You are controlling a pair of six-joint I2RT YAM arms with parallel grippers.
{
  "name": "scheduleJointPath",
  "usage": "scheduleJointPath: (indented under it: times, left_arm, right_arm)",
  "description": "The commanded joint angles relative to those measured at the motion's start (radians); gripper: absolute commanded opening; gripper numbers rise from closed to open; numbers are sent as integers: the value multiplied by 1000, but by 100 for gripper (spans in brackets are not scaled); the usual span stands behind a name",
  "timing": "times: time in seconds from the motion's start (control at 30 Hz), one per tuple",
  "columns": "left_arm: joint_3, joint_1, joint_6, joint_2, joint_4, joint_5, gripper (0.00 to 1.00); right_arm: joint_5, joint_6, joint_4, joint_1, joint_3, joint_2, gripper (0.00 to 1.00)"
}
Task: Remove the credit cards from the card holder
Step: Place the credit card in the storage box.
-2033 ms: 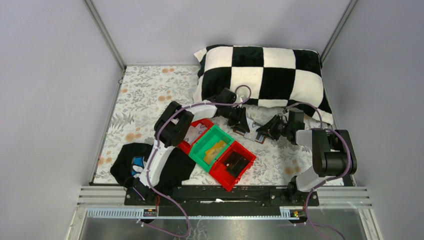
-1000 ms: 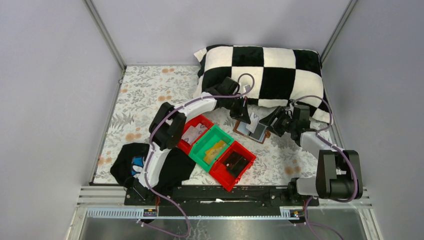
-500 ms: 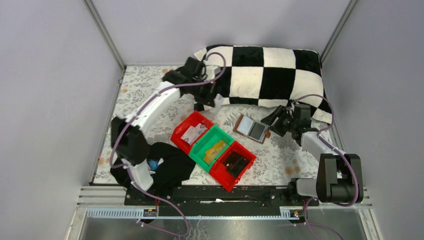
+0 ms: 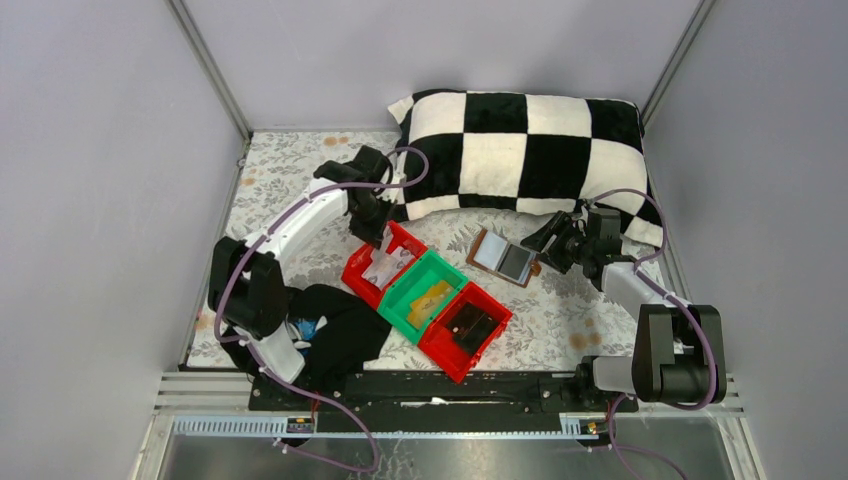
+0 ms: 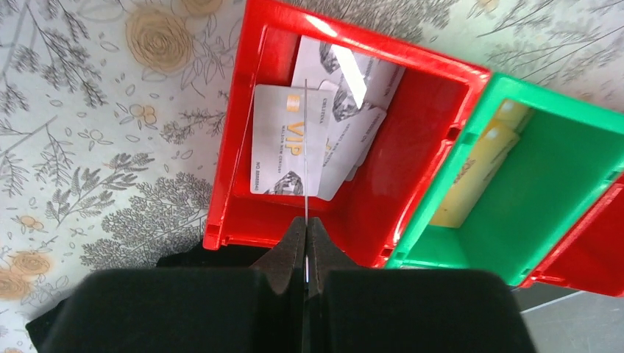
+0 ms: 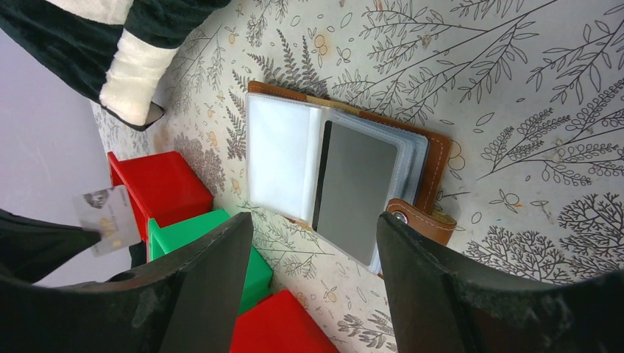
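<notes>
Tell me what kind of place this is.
Probably a robot lab test cell: plain grey panel walls on metal framing, two arms bolted to a rail, staged props like plastic bins.

The left gripper has swung from the card holder, past the pillow, to above the red bin; 1 credit card is pinched in it.

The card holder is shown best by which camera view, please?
The right wrist view: the card holder lies open there, large and unobstructed, clear sleeves and brown snap strap visible. The top external view shows it small, on the floral cloth. The left wrist view misses it.
</notes>
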Motion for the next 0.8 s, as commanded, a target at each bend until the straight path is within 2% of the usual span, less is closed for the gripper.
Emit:
scheduleJointPath:
  times: [0.0,0.47,0.57,0.6,0.7,0.77]
  left_arm:
    - [-41,-1,28,20,36,-27,0]
    - [-76,-2,60,90,88,144,0]
    - [-69,-2,55,115,88,103,0]
    - [-62,-3,42,124,83,63,6]
    - [1,-3,-3,144,33,-32,34]
    - [55,-10,-20,131,-2,-70,43]
  right_arm:
    - [-17,-8,15,-4,28,4,70]
    - [-27,-12,10,-3,25,6,71]
    - [-29,-14,5,-3,24,6,71]
    - [-29,-15,4,-3,23,6,71]
    - [-28,-15,1,-2,23,3,71]
    - [-30,-16,1,-3,22,4,71]
